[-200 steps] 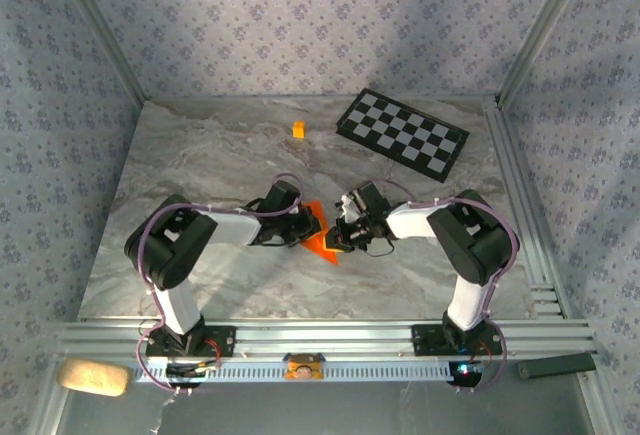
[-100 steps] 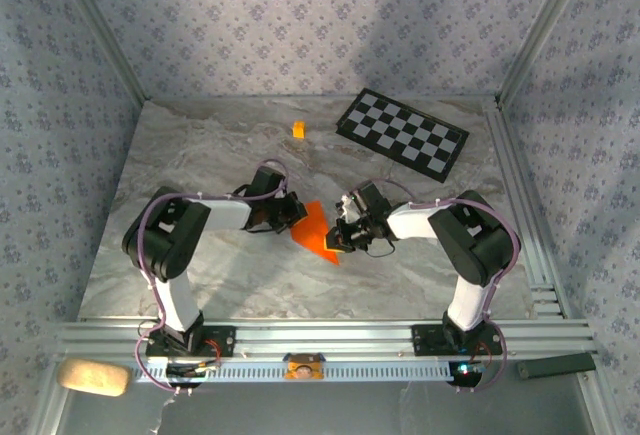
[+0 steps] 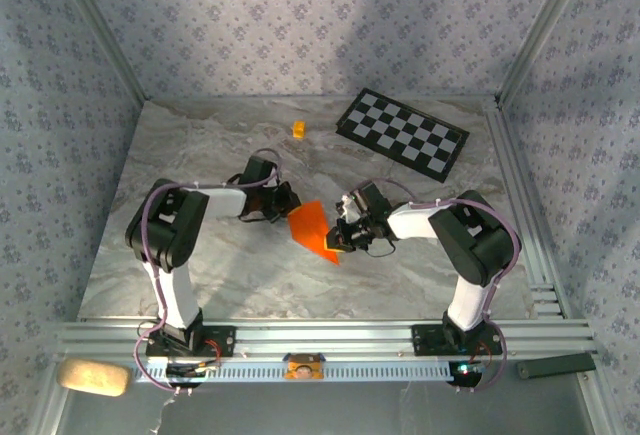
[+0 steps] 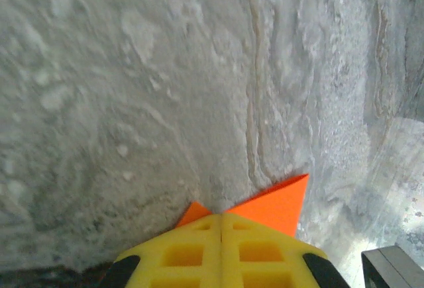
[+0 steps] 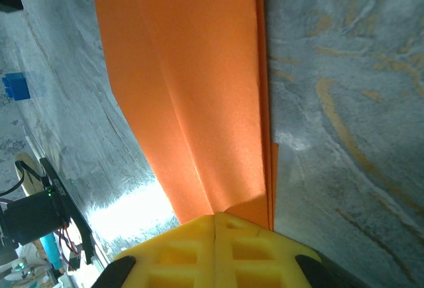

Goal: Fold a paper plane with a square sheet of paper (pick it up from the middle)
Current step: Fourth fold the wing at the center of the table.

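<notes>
Top external: left hand (image 3: 289,212) presses and right hand (image 3: 338,238) pinches the paper plane (image 3: 312,227), nose pointing near-right.

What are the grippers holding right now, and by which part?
Only the right gripper pinches the folded orange paper, on its right edge; the left gripper is shut and presses on its left side.

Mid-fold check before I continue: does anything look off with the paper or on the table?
No tear or spill visible. The left end effector presses along the paper and the right end effector pinches it. One oddity: in the right wrist view its folded layers look misaligned, a lower edge peeking out near the grip.
</notes>
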Controlling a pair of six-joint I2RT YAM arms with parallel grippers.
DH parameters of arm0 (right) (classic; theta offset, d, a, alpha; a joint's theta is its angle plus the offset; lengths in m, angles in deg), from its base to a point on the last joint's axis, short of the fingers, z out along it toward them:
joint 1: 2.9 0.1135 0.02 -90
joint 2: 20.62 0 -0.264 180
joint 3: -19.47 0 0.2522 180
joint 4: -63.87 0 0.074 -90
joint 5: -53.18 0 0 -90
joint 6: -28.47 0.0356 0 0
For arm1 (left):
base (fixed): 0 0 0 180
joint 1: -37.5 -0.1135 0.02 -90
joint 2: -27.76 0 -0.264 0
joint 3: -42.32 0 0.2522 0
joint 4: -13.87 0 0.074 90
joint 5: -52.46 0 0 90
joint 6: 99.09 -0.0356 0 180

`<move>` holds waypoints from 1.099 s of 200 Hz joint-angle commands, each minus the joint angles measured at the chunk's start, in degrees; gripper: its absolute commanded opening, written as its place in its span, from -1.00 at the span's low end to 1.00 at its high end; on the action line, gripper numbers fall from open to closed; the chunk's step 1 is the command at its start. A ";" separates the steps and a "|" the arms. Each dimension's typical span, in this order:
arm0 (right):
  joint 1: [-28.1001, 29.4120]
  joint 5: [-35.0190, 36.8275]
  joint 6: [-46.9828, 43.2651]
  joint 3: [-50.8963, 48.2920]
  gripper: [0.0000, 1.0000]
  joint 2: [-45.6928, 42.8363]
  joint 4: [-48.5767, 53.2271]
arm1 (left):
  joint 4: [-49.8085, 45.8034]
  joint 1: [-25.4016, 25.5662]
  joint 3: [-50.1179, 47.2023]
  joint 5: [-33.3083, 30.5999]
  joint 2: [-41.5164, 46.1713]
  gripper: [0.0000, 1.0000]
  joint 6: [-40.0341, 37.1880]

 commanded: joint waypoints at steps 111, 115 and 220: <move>-0.47 3.79 -1.37 -1.53 -1.00 2.09 11.29 | -9.06 -2.91 5.94 -6.84 4.88 -0.89 -7.00; -0.48 3.82 -1.37 -1.57 -1.00 2.13 11.31 | -8.91 -2.79 5.69 -6.86 5.53 -0.88 -6.88; -0.57 4.27 -1.35 -1.52 -1.00 1.46 11.10 | -2.20 8.69 -0.78 -4.33 4.43 -0.89 -3.51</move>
